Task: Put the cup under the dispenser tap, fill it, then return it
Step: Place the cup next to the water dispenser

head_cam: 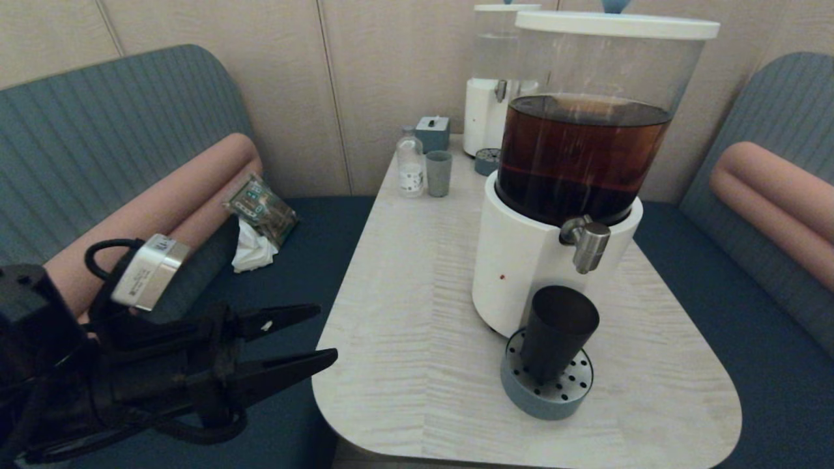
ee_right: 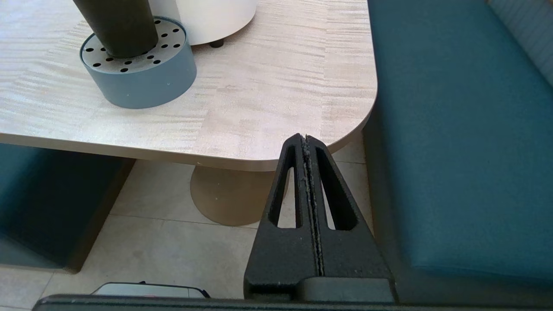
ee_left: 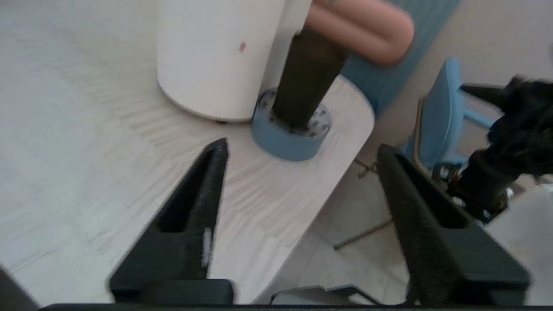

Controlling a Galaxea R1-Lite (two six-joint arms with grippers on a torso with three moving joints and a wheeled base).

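The dark cup (head_cam: 556, 329) (ee_left: 303, 82) (ee_right: 116, 23) stands upright on the round blue-grey drip tray (head_cam: 548, 389) (ee_left: 288, 144) (ee_right: 142, 82), right under the steel dispenser tap (head_cam: 586, 241) of the big brown-liquid dispenser (head_cam: 573, 163). My left gripper (head_cam: 322, 335) (ee_left: 302, 149) hangs open and empty off the table's left edge, well apart from the cup. Below the table's near right corner sits my right gripper (ee_right: 305, 137), shut on nothing and outside the head view.
At the table's back stand a small bottle (head_cam: 410, 163), a grey-green cup (head_cam: 438, 173), a small blue box (head_cam: 432, 132) and the clear-liquid dispenser (head_cam: 495, 85). Blue benches (head_cam: 730, 293) with pink bolsters (head_cam: 775, 195) flank the table (head_cam: 417, 312). A packet (head_cam: 260, 208) lies on the left bench.
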